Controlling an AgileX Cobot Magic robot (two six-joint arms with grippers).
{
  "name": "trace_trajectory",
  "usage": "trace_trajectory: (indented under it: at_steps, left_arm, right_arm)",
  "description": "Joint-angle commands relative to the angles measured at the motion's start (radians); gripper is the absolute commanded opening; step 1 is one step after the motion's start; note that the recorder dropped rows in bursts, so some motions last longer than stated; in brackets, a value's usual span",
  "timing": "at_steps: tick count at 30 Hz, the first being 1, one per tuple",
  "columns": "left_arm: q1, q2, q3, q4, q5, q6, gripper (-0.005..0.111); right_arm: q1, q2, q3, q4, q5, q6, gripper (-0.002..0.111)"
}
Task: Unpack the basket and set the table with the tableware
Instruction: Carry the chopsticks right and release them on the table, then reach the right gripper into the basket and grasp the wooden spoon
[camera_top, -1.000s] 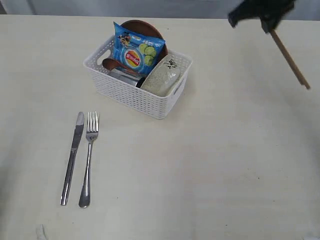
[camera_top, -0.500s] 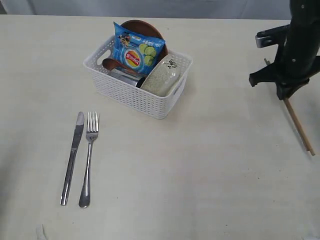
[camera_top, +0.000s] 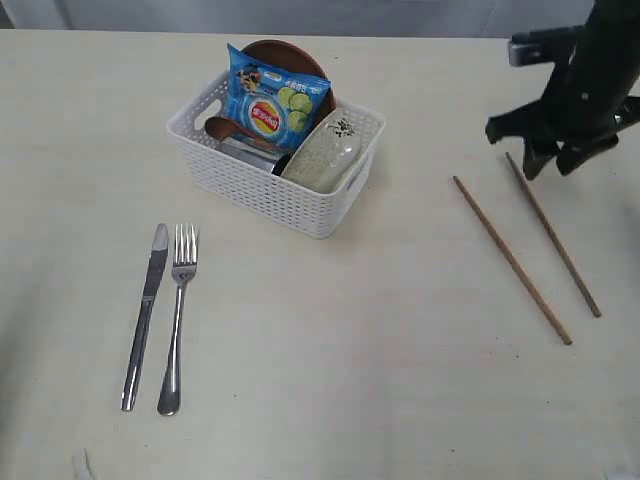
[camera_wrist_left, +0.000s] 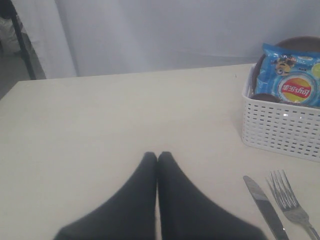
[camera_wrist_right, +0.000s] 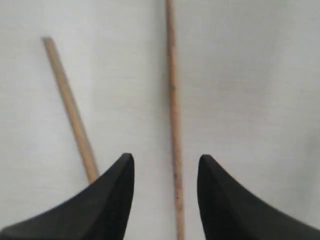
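the right hand (camera_top: 549, 170) hangs released above two chopsticks (camera_top: 512, 260) lying on the worktop (camera_top: 350, 350). the left hand (camera_wrist_left: 158, 156) is clenched.

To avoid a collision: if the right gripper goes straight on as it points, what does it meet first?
Probably the chopstick lying on the table between the open jaws of the right gripper; depth is unclear.

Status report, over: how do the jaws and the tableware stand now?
Left jaws shut, empty. Right jaws open above chopsticks, both flat on table. Knife, fork laid out; bowl, plate, chip bag in basket. Nothing blocking.
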Motion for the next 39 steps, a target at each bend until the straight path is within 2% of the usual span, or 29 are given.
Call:
trace_trajectory:
  at_steps: [1, 3, 6, 7, 9, 13, 17, 24, 29, 39]
  left_arm:
    - [-0.006, -0.003, 0.003, -0.004, -0.007, 0.000, 0.000]
    - [-0.006, -0.003, 0.003, -0.004, -0.007, 0.000, 0.000]
    - [-0.006, -0.003, 0.003, -0.004, -0.007, 0.000, 0.000]
    - [-0.006, -0.003, 0.003, -0.004, -0.007, 0.000, 0.000]
    - [-0.006, -0.003, 0.003, -0.004, -0.007, 0.000, 0.000]
    - [-0.006, -0.003, 0.003, -0.004, -0.007, 0.000, 0.000]
    - [-0.006, -0.003, 0.003, -0.004, -0.007, 0.000, 0.000]
    - [-0.006, -0.003, 0.003, -0.004, -0.007, 0.000, 0.000]
    - [-0.006, -0.003, 0.003, -0.004, -0.007, 0.000, 0.000]
    - [-0.006, -0.003, 0.003, -0.004, -0.007, 0.000, 0.000]
  right_arm:
    - [-0.002, -0.118, -0.109, 0.403, 0.032, -0.219, 0.040]
    - [0.039, -0.168, -0.168, 0.534, 0.046, -0.276, 0.040]
    - [0.200, -0.177, -0.255, 0.495, 0.088, -0.224, 0.040]
    - [0.283, -0.149, -0.299, 0.462, 0.095, -0.156, 0.040]
    - [0.383, -0.076, -0.380, 0.439, 0.106, -0.156, 0.040]
    - [0.499, 0.147, -0.609, 0.426, 0.133, -0.087, 0.048]
    - [0.531, 0.314, -0.786, 0.369, 0.145, -0.075, 0.048]
    - [0.531, 0.477, -0.954, 0.314, 0.149, -0.075, 0.047]
    - [0.531, 0.539, -0.992, 0.300, 0.149, -0.148, 0.045]
    - [0.531, 0.586, -0.994, 0.228, 0.079, -0.157, 0.045]
